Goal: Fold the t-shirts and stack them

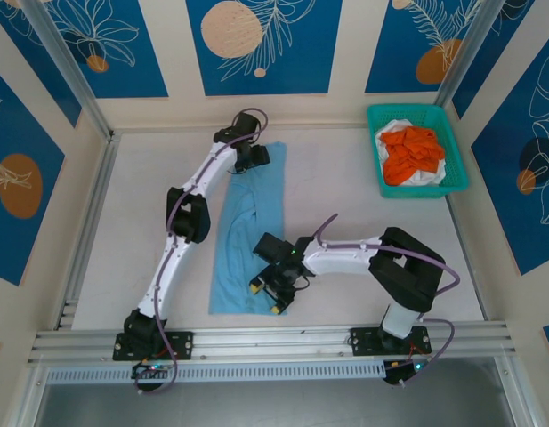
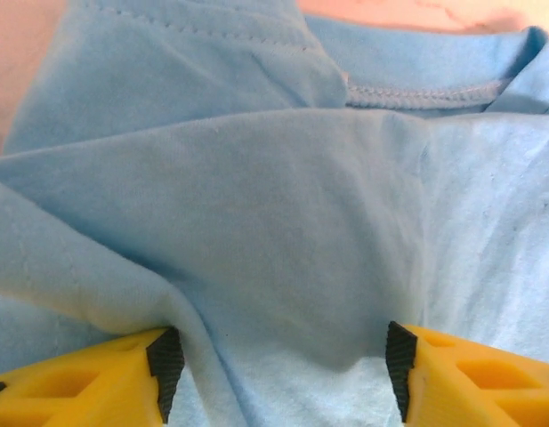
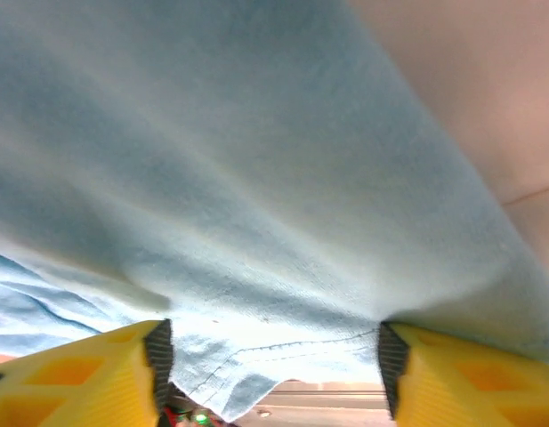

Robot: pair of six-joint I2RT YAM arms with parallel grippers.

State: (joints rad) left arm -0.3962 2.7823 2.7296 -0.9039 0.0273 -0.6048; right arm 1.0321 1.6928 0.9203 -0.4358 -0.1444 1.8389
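1. The left claw (image 2: 278, 378) has its jaws spread wide at the far end of the light blue t-shirt (image 1: 249, 222). Cloth bunches between the black ribbed pads (image 2: 165, 366), but nothing is clamped.
2. The right claw (image 3: 270, 378) is also wide open (yellow fingers well apart) at the shirt's near end, with a stitched hem sagging between them.
3. The blue shirt lies as a long, narrow, creased strip down the middle of the pale counter (image 1: 345, 205), its collar seam showing by the left claw.
4. The orange t-shirt (image 1: 412, 153) and white t-shirt (image 1: 394, 129) sit crumpled in the teal lattice basket (image 1: 457, 160) at the far right.
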